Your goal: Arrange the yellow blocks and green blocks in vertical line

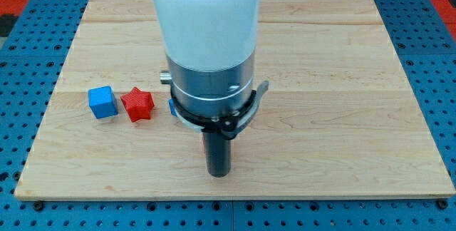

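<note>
No yellow or green block shows in the camera view; the arm's white and grey body [206, 38] covers the middle of the wooden board [342, 117] and may hide them. My tip [219, 174] rests on the board near the view's bottom centre, with no block touching it. A blue cube [102, 102] and a red star-shaped block [137, 104] lie side by side at the view's left, well left of my tip. A sliver of another blue block [172, 108] peeks out at the left edge of the arm's collar.
The board sits on a blue perforated table [434, 60]. Its bottom edge runs just below my tip.
</note>
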Robot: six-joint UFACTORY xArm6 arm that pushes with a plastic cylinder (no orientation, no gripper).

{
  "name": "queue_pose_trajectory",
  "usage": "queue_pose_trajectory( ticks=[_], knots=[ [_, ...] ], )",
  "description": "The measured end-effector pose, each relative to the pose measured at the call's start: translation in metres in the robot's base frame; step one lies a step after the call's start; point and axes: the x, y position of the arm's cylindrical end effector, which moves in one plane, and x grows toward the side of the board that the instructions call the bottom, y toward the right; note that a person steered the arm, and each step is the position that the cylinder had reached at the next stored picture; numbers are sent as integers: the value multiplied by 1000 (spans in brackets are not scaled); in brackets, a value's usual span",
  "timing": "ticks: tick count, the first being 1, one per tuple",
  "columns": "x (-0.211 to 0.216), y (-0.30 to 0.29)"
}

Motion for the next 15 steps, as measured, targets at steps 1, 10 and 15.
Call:
queue_pose_trajectory(
  ticks=[1,10,15],
  knots=[
    [-27,-10],
    [-171,-6],
    [-243,5]
  ],
)
